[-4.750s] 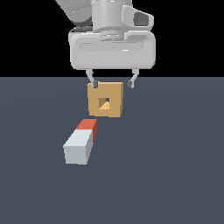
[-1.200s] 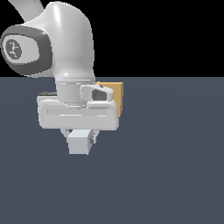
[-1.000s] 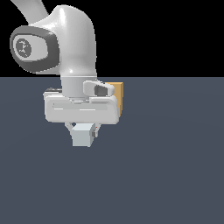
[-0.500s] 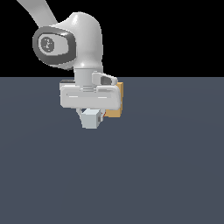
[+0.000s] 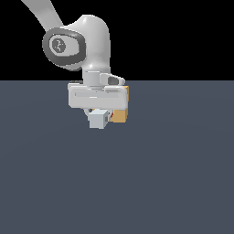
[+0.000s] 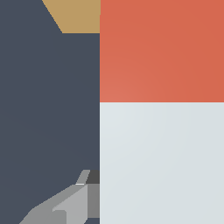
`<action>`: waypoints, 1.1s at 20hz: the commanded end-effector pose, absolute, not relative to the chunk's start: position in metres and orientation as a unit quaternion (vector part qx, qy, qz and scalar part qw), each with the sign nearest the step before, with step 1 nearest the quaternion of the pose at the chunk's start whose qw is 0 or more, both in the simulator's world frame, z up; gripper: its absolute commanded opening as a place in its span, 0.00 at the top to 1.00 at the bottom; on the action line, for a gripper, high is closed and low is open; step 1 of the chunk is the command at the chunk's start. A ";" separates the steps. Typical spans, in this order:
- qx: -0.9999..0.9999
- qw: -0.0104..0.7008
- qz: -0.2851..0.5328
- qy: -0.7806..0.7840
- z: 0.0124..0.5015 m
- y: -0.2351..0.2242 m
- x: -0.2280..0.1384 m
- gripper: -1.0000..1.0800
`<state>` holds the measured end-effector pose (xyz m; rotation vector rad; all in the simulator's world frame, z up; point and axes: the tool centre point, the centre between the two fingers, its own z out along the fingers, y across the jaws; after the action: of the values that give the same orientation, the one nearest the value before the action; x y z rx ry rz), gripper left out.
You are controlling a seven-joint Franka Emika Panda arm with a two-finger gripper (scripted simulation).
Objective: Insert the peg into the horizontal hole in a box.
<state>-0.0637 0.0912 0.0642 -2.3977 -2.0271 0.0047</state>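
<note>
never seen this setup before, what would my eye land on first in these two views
In the exterior view, the big white arm stands out against the black backdrop, its hand low over the dark floor with the pale peg under it and the tan box peeking out just behind. In the wrist view the peg fills most of the picture, red half toward a corner of the box, with one of the grey fingers against its pale side.

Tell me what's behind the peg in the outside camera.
The tan box sits right behind the peg, which the gripper holds. Only the box's edge shows; its hole is covered by the gripper and peg.
</note>
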 end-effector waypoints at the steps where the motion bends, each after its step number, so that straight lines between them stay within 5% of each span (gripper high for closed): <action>1: -0.764 0.000 0.000 -0.645 0.066 0.091 -0.062 1.00; 22: -0.763 0.000 0.000 -0.646 0.066 0.122 -0.057 1.00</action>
<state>-0.0596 0.1115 0.0643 -2.3981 -2.0262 0.0058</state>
